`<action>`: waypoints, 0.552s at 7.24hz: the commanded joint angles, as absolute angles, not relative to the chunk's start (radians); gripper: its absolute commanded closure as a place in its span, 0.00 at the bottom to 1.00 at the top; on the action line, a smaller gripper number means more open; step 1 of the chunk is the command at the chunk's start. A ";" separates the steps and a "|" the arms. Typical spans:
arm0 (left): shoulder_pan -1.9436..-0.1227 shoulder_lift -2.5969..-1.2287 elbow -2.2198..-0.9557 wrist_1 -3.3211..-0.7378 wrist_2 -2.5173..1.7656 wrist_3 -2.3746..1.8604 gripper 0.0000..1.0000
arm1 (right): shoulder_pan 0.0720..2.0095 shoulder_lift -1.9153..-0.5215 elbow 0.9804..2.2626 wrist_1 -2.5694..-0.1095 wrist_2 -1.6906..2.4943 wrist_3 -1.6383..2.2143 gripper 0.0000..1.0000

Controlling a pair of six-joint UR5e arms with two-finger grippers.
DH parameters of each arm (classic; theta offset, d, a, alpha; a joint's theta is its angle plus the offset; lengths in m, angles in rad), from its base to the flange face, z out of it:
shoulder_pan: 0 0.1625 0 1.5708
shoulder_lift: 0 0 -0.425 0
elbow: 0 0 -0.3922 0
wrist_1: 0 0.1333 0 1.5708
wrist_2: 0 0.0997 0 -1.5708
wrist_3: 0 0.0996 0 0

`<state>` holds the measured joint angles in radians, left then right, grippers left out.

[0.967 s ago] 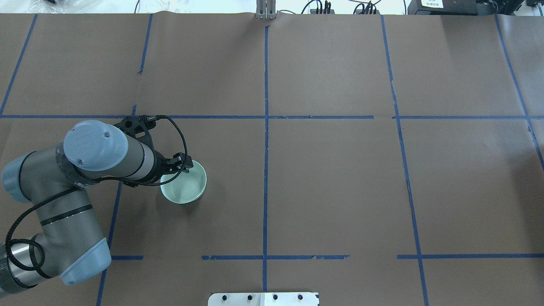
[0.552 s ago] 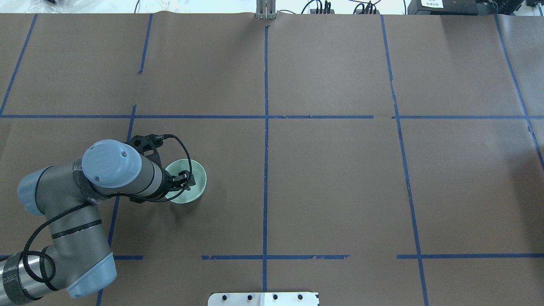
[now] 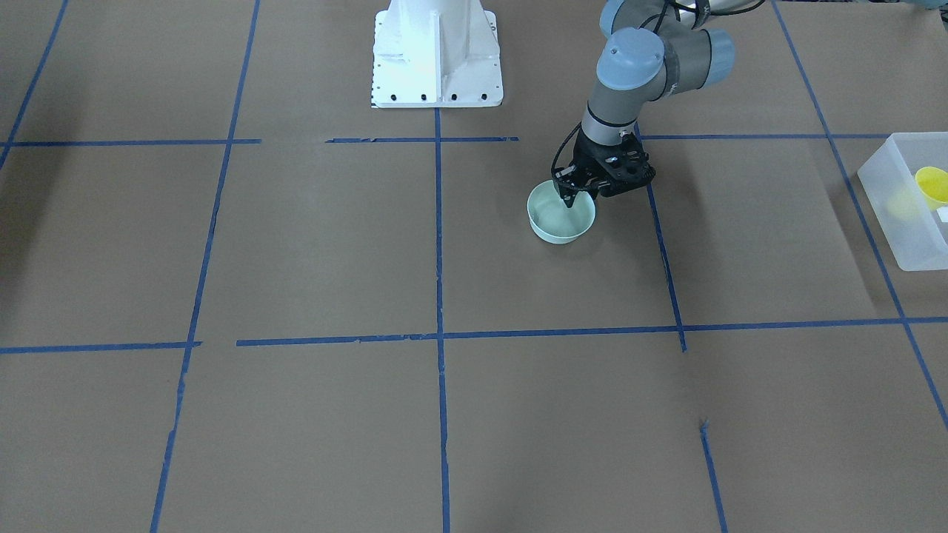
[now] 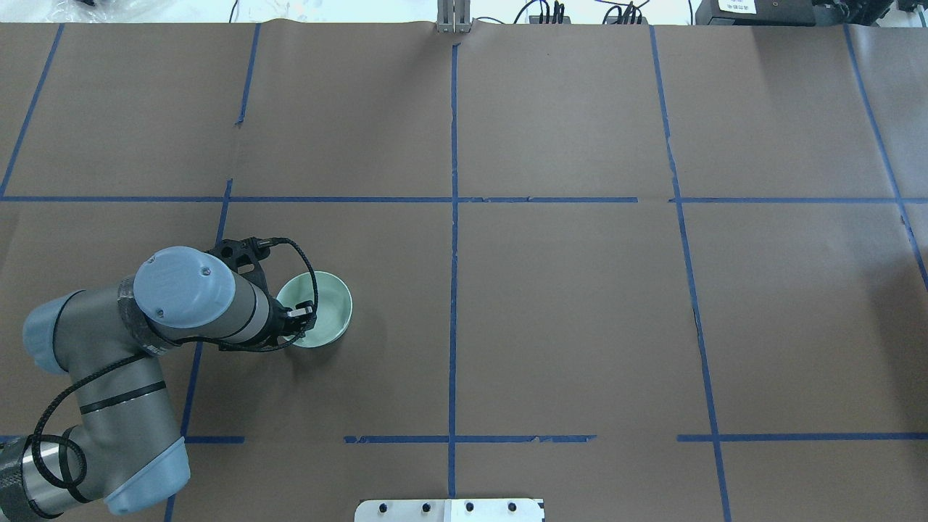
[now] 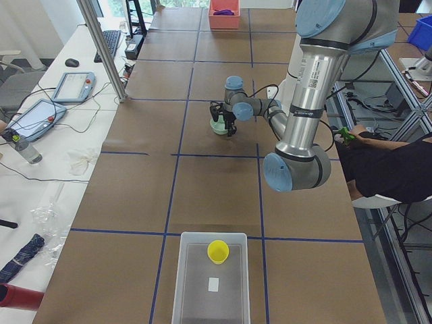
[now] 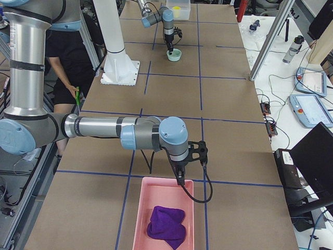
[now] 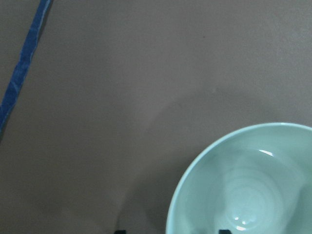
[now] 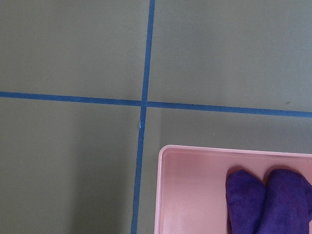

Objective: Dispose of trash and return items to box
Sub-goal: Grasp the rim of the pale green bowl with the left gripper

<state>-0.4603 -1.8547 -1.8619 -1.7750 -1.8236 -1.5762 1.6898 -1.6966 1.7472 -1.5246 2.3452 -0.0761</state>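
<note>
The left arm (image 4: 109, 362) is folded sharply at the elbow, with the forearm reached outward and the wrist turned straight down. The left hand (image 4: 301, 319) is held low, and its fingertips (image 7: 223, 231) are seen set well apart in the wrist view. The right arm (image 6: 99, 127) is stretched out level and the right hand (image 6: 180, 178) is pointed downward. Whether its fingers are parted cannot be told.
</note>
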 commanded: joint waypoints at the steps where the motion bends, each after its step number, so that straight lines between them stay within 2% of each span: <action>1: -0.460 -1.864 -1.868 -1.775 -1.833 -1.572 1.00 | 1.683 -1.697 1.747 -1.520 2.342 -0.077 0.00; 3: -0.492 -1.849 -1.958 -1.764 -1.839 -1.563 1.00 | 1.661 -1.695 1.747 -1.519 2.341 -0.078 0.00; 4: -0.596 -1.855 -1.995 -1.715 -1.926 -1.527 1.00 | 1.643 -1.697 1.747 -1.519 2.338 -0.078 0.00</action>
<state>-0.5100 -1.8540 -1.9438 -1.7554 -1.8585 -1.5569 1.6636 -1.6959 1.7472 -1.5190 2.3407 -0.0780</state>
